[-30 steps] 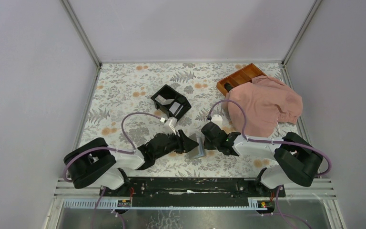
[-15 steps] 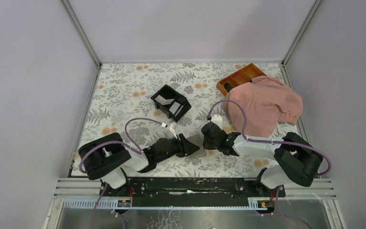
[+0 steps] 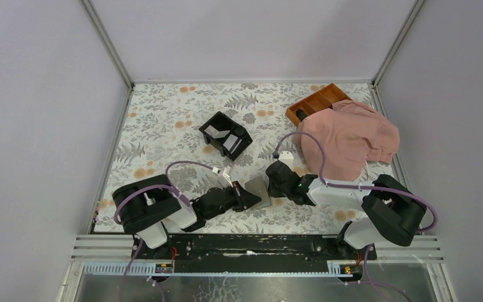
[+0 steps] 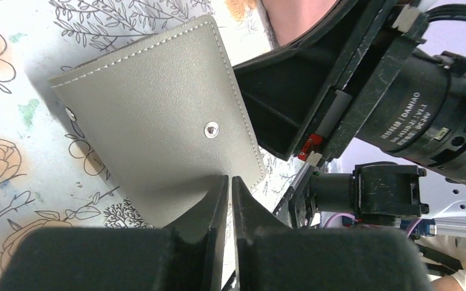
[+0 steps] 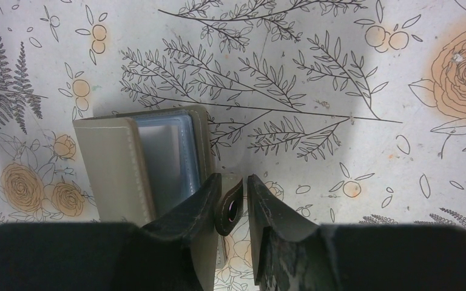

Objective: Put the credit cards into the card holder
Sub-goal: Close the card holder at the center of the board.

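Note:
The card holder (image 3: 259,190), a grey-taupe wallet, stands tilted on the table between my two grippers. My right gripper (image 5: 233,193) is partly open around its snap tab (image 5: 229,206). The blue-grey inner pockets (image 5: 161,154) face the right wrist camera. My left gripper (image 4: 230,180) is shut, and its fingertips (image 4: 218,185) rest against the lower edge of the outer cover (image 4: 151,121) near a snap stud (image 4: 211,128). Nothing shows between the left fingers. Pale cards (image 3: 216,131) lie in the black box (image 3: 226,134) farther back.
An orange-brown divided tray (image 3: 317,100) sits at the back right, partly under a pink cloth (image 3: 349,138). The right arm's body (image 4: 400,91) is very close to the left gripper. Enclosure walls border the floral table top.
The left arm's elbow has swung right and its gripper has shifted slightly. The card holder has tipped up, so its taupe cover shows from above instead of the blue-grey inside.

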